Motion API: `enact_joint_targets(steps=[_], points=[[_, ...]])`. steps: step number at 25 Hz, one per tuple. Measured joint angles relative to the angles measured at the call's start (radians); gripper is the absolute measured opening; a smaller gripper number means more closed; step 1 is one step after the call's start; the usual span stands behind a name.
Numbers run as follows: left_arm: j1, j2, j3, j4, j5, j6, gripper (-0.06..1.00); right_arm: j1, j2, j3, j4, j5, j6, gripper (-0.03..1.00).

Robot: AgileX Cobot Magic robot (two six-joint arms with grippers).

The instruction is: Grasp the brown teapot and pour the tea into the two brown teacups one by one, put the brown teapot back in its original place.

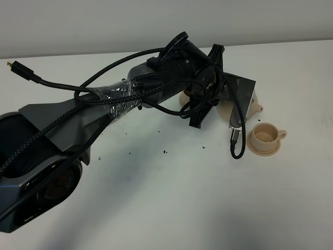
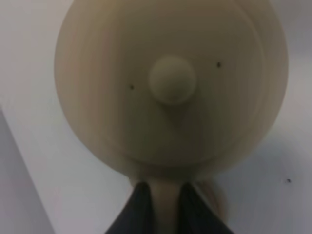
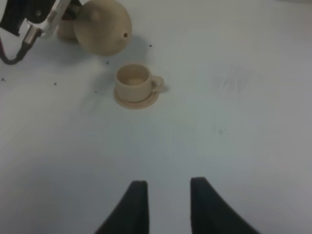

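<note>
My left gripper [image 2: 163, 187] is shut on the loop handle of the brown teapot [image 2: 170, 83], seen from above with its knobbed lid. The teapot [image 3: 102, 27] hangs tilted above the table, its spout [image 1: 257, 108] pointing toward one brown teacup [image 1: 265, 135] on its small saucer, just short of it. A tan piece [image 1: 184, 99], mostly hidden behind the left arm, looks like the other teacup. No tea shows. The original place is hidden. My right gripper [image 3: 165, 202] is open over bare table, well away from the cup [image 3: 134, 80].
The left arm [image 1: 130, 96] and its cables stretch across the white table [image 1: 171, 198] from the lower left. Small dark specks [image 1: 165, 152] dot the tabletop. A loose cable plug [image 1: 15, 66] sticks out at the far left.
</note>
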Motion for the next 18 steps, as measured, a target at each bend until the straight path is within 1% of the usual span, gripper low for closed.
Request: enact_joint_targets(steps=[6,11,18], points=[[-0.001,0.024,0.0,0.011,-0.04,0.083,0.15,0.0,0.0,0.0,0.001,0.0,0.0,0.24],[-0.001,0.027,0.001,0.034,-0.108,0.156,0.15,0.0,0.0,0.0,0.001,0.0,0.0,0.24],[-0.001,0.027,0.001,0.037,-0.115,0.296,0.15,0.0,0.0,0.0,0.001,0.0,0.0,0.24]])
